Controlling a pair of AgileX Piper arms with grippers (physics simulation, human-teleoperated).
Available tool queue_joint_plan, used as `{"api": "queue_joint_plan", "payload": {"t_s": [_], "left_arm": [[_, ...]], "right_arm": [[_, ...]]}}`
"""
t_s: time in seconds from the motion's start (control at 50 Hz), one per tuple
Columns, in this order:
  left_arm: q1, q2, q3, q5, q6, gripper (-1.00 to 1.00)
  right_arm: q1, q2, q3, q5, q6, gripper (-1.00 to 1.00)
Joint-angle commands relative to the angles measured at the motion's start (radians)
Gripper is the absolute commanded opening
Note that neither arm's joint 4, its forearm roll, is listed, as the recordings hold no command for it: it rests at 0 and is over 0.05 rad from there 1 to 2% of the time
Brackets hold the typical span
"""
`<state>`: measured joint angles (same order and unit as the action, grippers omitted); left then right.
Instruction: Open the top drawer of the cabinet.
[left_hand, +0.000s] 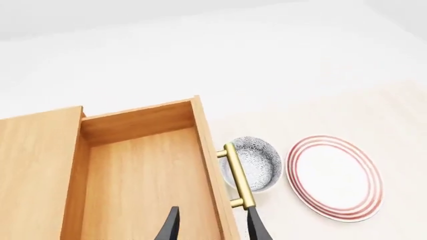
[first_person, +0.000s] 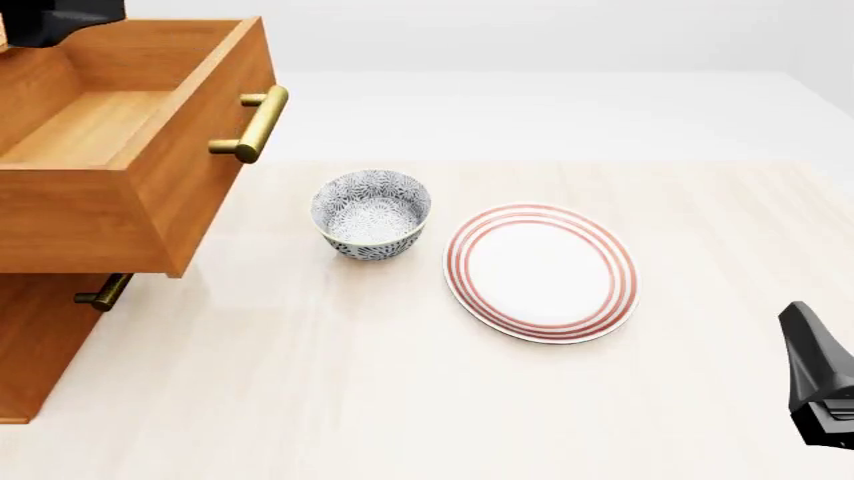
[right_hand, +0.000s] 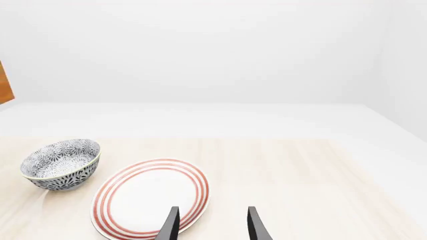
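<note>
The top drawer (first_person: 127, 140) stands pulled well out of the cabinet (first_person: 34, 340) at the left edge of the counter (first_person: 400, 400), its plain wooden box open to view and its brass bar handle (first_person: 254, 125) on two posts facing right. Below it, one lower drawer handle (first_person: 103, 292) shows in the front view, tucked under the overhanging box.

The left tool (left_hand: 212, 227) hangs above the open drawer, looking down into it, its two dark fingers apart and clamped on nothing; one fingertip (left_hand: 257, 227) lies close beside the handle's lower post. In the front view only a dark part of the left arm shows at the top left corner.

The right tool (right_hand: 212, 225) waits low at the counter's right side, pointed toward the dishes, fingers parted and holding nothing.

On the counter sit one blue-patterned bowl (first_person: 372, 213), just right of the drawer front, and one white plate with red rings (first_person: 541, 272) beside the bowl, apart from it.
</note>
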<state>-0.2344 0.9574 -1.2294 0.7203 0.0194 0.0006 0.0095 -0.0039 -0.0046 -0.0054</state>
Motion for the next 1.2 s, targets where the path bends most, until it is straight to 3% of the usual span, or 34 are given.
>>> {"api": "queue_joint_plan", "payload": {"t_s": [0.02, 0.44, 1.2], "left_arm": [[0.018, -0.061, 0.025, -0.009, 0.005, 1.00], [0.020, -0.167, 0.052, -0.032, 0.028, 1.00], [-0.002, -0.244, 0.001, 0.020, 0.112, 1.00]], "right_arm": [[0.000, -0.001, 0.000, 0.001, 0.002, 1.00], [0.000, -0.001, 0.000, 0.001, 0.002, 1.00], [0.000, -0.001, 0.000, 0.001, 0.002, 1.00]]}}
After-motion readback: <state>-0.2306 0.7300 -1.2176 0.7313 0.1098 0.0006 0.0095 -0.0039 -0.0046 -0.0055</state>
